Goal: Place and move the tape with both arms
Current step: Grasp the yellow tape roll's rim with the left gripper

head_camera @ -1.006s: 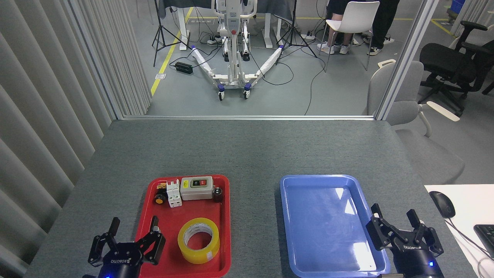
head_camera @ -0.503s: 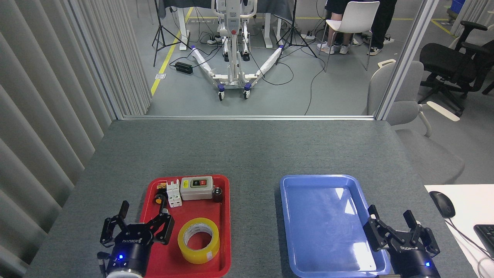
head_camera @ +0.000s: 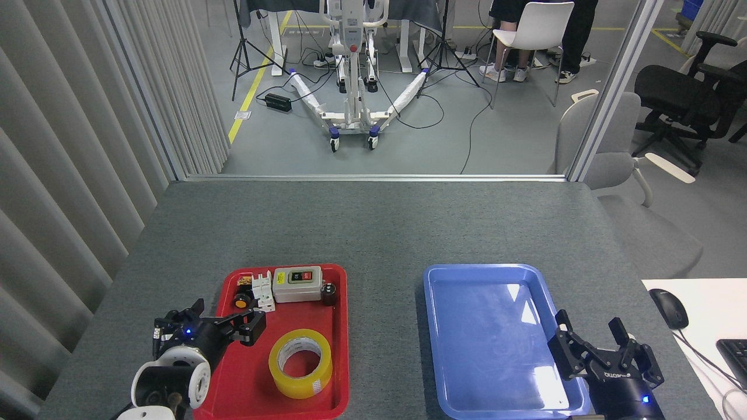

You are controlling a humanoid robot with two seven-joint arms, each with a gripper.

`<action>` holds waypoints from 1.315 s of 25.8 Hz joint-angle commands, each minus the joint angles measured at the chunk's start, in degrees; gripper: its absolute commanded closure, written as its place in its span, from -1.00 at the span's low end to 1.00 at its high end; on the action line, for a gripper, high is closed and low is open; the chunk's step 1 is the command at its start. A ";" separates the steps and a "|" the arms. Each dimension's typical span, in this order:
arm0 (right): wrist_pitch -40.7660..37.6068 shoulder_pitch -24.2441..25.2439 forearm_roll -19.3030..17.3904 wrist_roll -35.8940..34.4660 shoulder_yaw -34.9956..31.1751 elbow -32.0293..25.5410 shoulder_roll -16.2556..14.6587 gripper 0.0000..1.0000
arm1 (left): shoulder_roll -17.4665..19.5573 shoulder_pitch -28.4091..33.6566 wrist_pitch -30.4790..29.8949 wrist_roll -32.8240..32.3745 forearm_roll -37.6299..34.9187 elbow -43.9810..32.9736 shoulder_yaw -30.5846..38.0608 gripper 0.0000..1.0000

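tape (head_camera: 300, 363) is lying flat, core up, in the near half of the red tray (head_camera: 341, 326), label on its near outer wall. flat like that the core hole is open from above, so my guess is a finger-in-core or rim pinch is the plan. left gripper (head_camera: 224, 322) is tilted over the tray's left edge, fingers spread and pointing right, well above and to the left of the roll but not touching it, holding nothing. looks like a lining-up pose for the pick. right gripper (head_camera: 601, 344) sits at the near right corner of the blue tray (head_camera: 435, 303), fingers apart, nothing in them. probably parked there to take the roll or work it once it lands, since that tray has nothing in it.

counts: 1 tape roll, 2 trays (red, blue), 2 grippers. far end of the red tray has a small parts cluster: a grey switch box (head_camera: 297, 284), a white breaker-like block (head_camera: 264, 290), an orange-capped bit (head_camera: 239, 302), a dark cylinder (head_camera: 329, 291). one more brownish scrap in the far left corner, too small to identify.
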 commanded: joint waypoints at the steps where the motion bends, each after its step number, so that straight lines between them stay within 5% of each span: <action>1: 0.00 -0.08 0.06 0.05 0.00 0.00 -0.01 -1.00 | 1.02 -2.32 -0.67 -13.82 0.19 -0.11 -0.69 -1.00; 9: 0.00 -0.25 -0.03 0.05 0.00 0.09 0.08 -1.00 | 0.94 -6.37 -4.18 -30.79 2.56 0.42 -5.61 -1.00; 18: 0.00 -0.95 -0.03 0.05 0.00 0.44 0.35 -1.00 | -0.56 -8.39 -1.11 -29.65 3.09 10.70 -7.28 -1.00; 34: 0.00 -1.75 -0.03 0.05 0.00 0.44 -0.18 -1.00 | -1.70 -8.91 3.64 -25.16 2.82 15.89 -8.60 -1.00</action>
